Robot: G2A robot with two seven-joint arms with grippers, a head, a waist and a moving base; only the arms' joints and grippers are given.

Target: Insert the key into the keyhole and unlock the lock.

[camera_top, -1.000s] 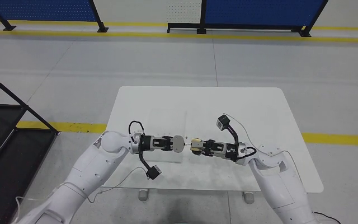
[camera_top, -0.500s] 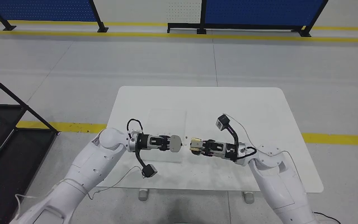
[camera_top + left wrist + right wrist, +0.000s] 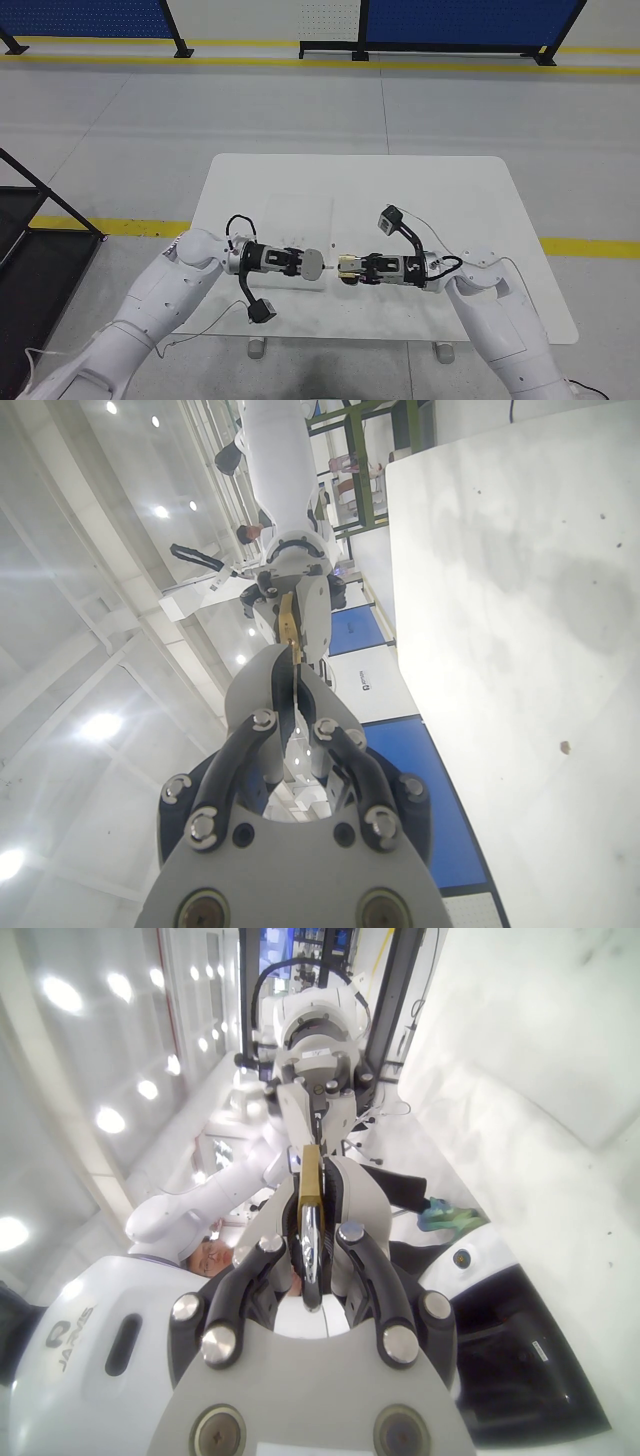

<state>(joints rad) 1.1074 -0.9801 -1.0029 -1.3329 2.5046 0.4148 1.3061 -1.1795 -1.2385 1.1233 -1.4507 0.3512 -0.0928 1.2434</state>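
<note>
Above the white table (image 3: 450, 190) both arms meet tip to tip. My right gripper (image 3: 344, 268) is shut on a brass padlock (image 3: 310, 1175); its silver shackle (image 3: 310, 1243) points back toward the wrist. My left gripper (image 3: 314, 264) faces it, shut on a thin key (image 3: 298, 674) seen edge-on between the fingers (image 3: 260, 680). In the left wrist view the key's tip meets the end of the padlock (image 3: 286, 625). I cannot tell whether the tip is inside the keyhole. From the right wrist, the left gripper (image 3: 316, 1128) sits just beyond the padlock.
The table top (image 3: 500, 550) carries only a flat, pale rectangular sheet and a few small crumbs (image 3: 565, 747). A black frame (image 3: 30, 220) stands left of the table, and blue barriers (image 3: 470, 20) line the far floor.
Both grippers have shifted slightly toward the table's near edge, still facing each other. The right wrist has turned a little. Each gripper still holds its object.
</note>
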